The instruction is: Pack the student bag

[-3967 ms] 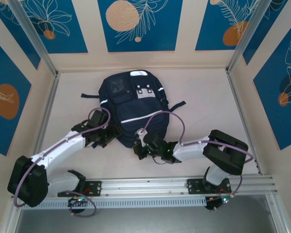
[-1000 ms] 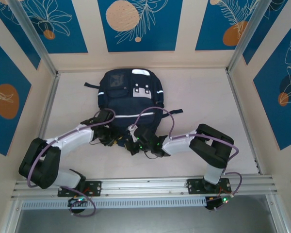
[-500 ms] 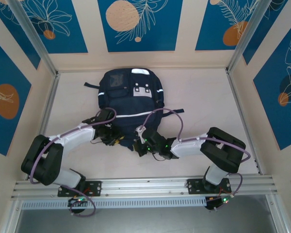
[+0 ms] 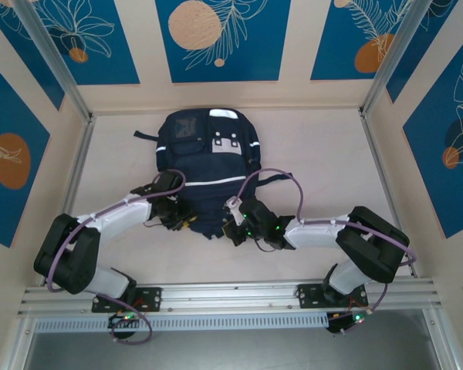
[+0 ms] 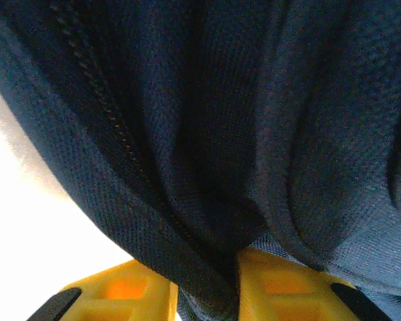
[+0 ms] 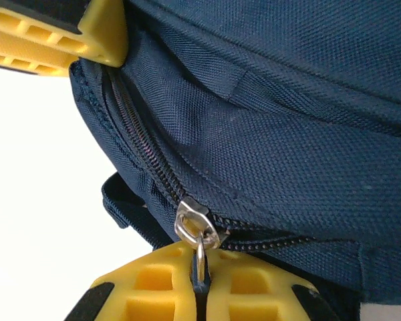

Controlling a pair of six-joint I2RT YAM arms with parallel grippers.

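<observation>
Two grippers work at the near edge of the student bag (image 4: 208, 158), which lies flat on the table (image 4: 332, 169), front panel upward, toward the back wall and a little left of centre. From above we see the left gripper (image 4: 184, 221) at the bag's near left corner and the right gripper (image 4: 230, 229) just beside it at the near middle; both touch the dark fabric. In the left wrist view we find a fold of navy cloth pinched between the yellow fingers (image 5: 117, 297), so that claw is clenched on the student bag itself. In the right wrist view we note the silver zip slider (image 6: 194, 224) sitting on its toothed track (image 6: 137, 144). The zip pull (image 6: 199, 259) hangs from it and is nipped in the narrow slit between the right gripper's yellow fingers (image 6: 147, 287): this claw is clamped on the zip pull. Another yellow finger (image 6: 60, 33) rests against the bag's edge at the upper left of that view.
</observation>
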